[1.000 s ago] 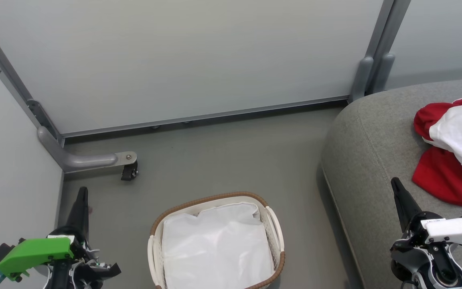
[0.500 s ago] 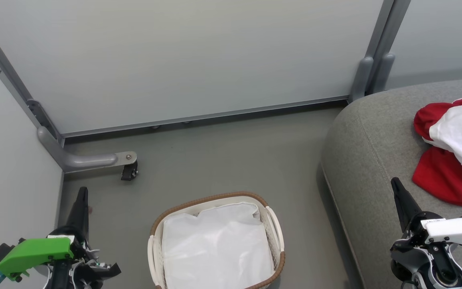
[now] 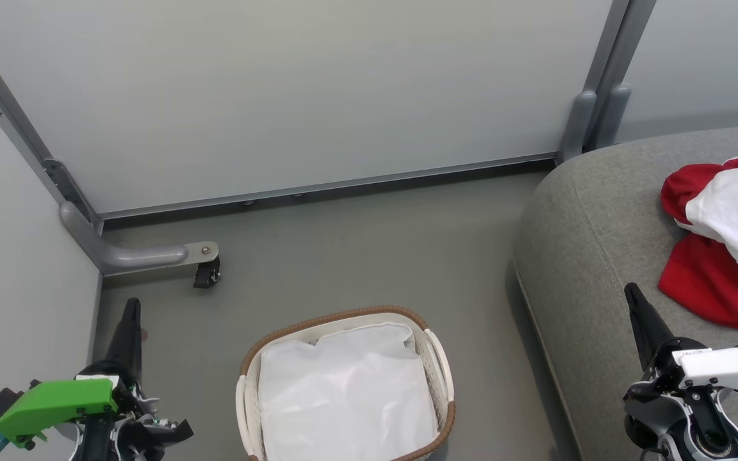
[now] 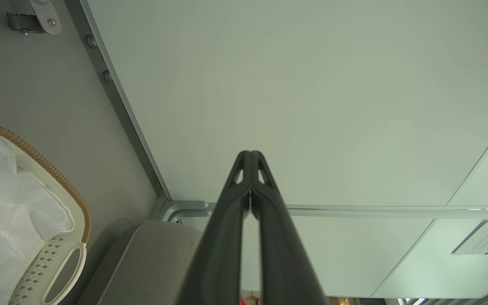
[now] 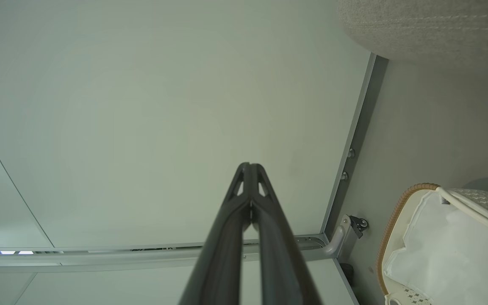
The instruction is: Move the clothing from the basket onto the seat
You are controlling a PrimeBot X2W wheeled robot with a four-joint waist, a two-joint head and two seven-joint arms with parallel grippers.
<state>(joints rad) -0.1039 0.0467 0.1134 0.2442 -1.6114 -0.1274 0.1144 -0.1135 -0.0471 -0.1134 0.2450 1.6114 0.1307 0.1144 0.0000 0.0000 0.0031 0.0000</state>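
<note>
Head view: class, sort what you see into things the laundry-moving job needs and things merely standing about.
Job: red-and-white sports jersey; white oval plastic basket with brown woven rim; grey fabric sofa seat.
Standing about: grey metal partition foot with black caster; pale partition panels.

basket (image 3: 337,315): 1 | liner (image 3: 343,390) inside it: 1 | clothing (image 3: 715,291): 1 piece | seat (image 3: 587,256): 1 | grippers: 2, left gripper (image 3: 131,307) and right gripper (image 3: 631,291) | caster wheel (image 3: 205,274): 1
</note>
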